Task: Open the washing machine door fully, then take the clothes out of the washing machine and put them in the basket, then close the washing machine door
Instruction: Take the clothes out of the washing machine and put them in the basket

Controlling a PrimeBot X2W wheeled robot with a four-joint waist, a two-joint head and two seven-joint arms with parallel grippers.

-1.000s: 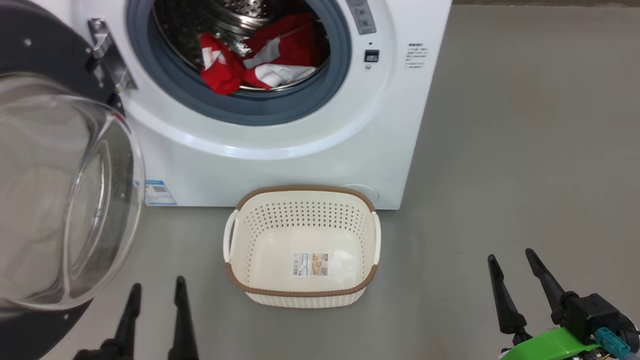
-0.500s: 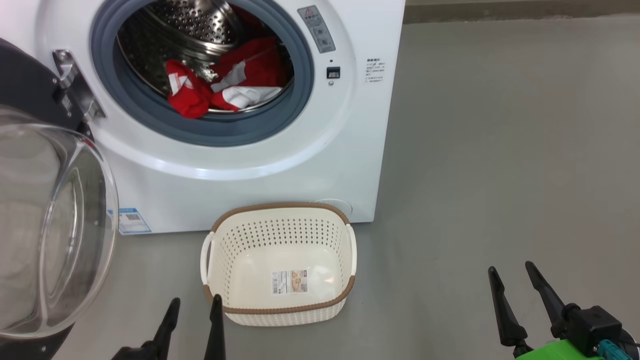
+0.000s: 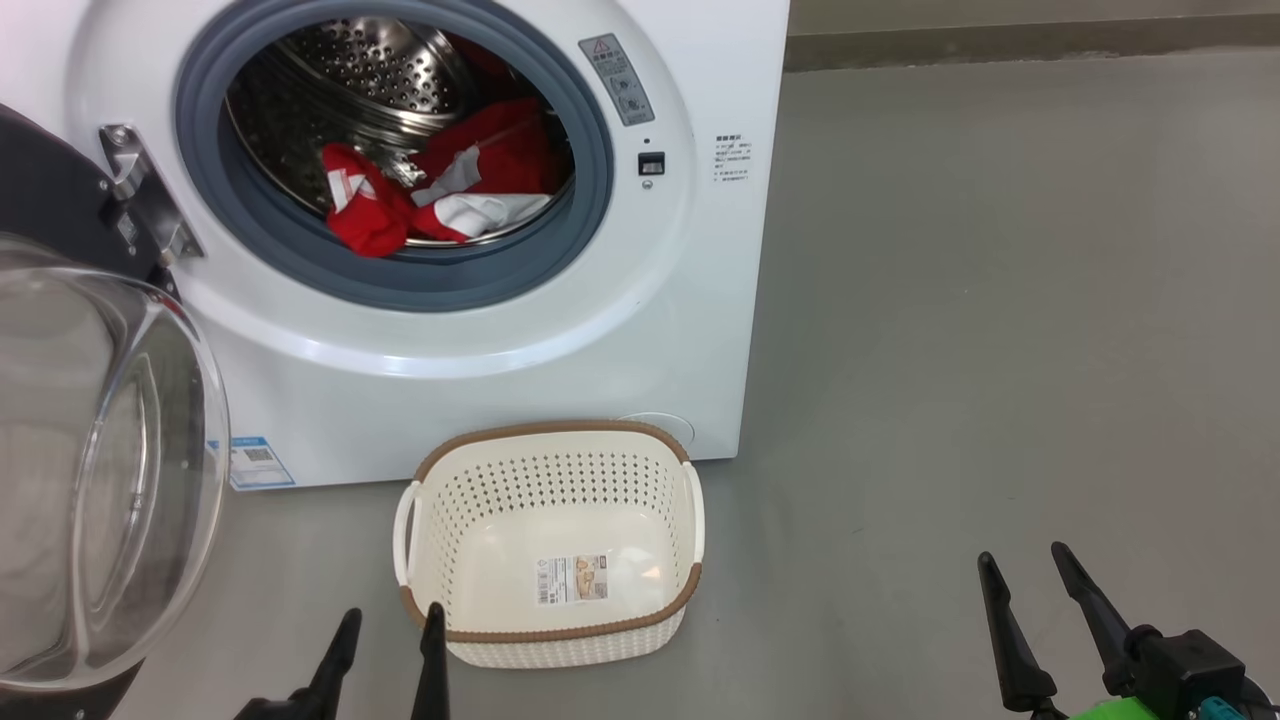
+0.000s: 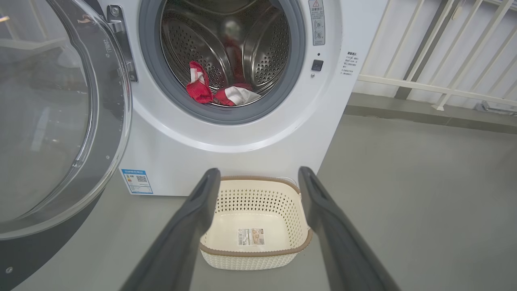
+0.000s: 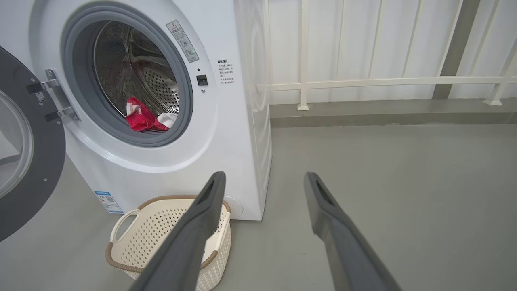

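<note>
Head view: L gripper (image 3: 392,610) & R gripper (image 3: 1022,552) both spread wide, nothing held. Basket (image 3: 545,432) sat just R of L gripper's tips, mouth up, long axis parallel to machine front, empty bar a sticker (image 3: 572,580). Clothes (image 3: 430,200) lay in the washing machine (image 3: 480,340) drum (image 3: 380,80), well ahead of both grippers. Washing machine door (image 3: 45,190) stood open, L of L gripper, glass bulging rightward.

L wrist view: basket framed between the fingers, just past the tips; clothes at drum's front lip, straight ahead.

R wrist view: basket ahead-left, partly behind one finger.
</note>
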